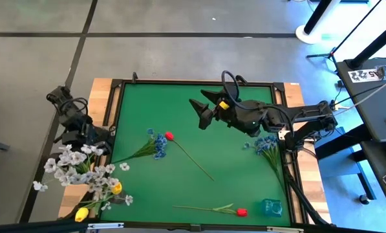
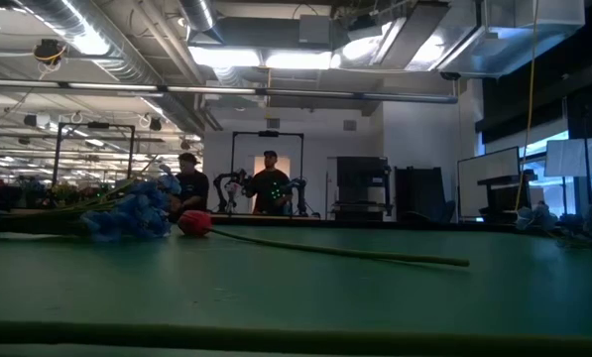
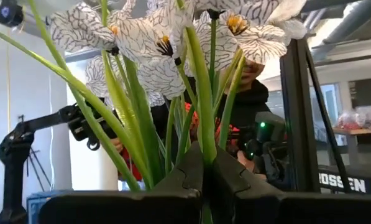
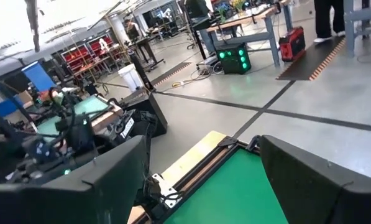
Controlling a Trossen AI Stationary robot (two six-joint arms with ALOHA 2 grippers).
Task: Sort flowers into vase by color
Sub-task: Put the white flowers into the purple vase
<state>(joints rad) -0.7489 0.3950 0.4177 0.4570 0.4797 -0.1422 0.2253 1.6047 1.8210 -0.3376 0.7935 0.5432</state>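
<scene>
My left gripper point(image 3: 205, 179) is at the table's left edge point(image 1: 92, 144), shut on a bunch of white flowers point(image 1: 76, 167). Their blossoms point(image 3: 154, 37) spread above the fingers. Two yellow tulips point(image 1: 115, 188) point(image 1: 81, 215) lie beside the bunch at the near-left corner. A blue cluster point(image 1: 158, 144) point(image 2: 127, 213) and a red tulip point(image 1: 169, 136) point(image 2: 194, 222) lie on the mat left of centre. A second red tulip point(image 1: 241, 211) lies by the near edge, and more blue flowers point(image 1: 267, 145) lie at the right. My right gripper point(image 1: 200, 114) point(image 4: 201, 180) hangs open over the far middle, holding nothing. My left gripper pinches the green stems point(image 3: 205, 146) of the white flowers between its two fingers. One thick stem runs straight up out of the shut fingertips point(image 3: 188, 177), and several others fan out beside it. The blossoms stand above the fingers. What the stems' lower ends rest on is hidden.
A small teal container point(image 1: 272, 207) stands at the near-right corner of the green mat point(image 1: 199, 162). A black frame point(image 1: 199, 83) and wooden borders ring the table. People stand in the room beyond the far edge point(image 2: 270, 183). The red tulip's long stem point(image 2: 375, 254) crosses the middle.
</scene>
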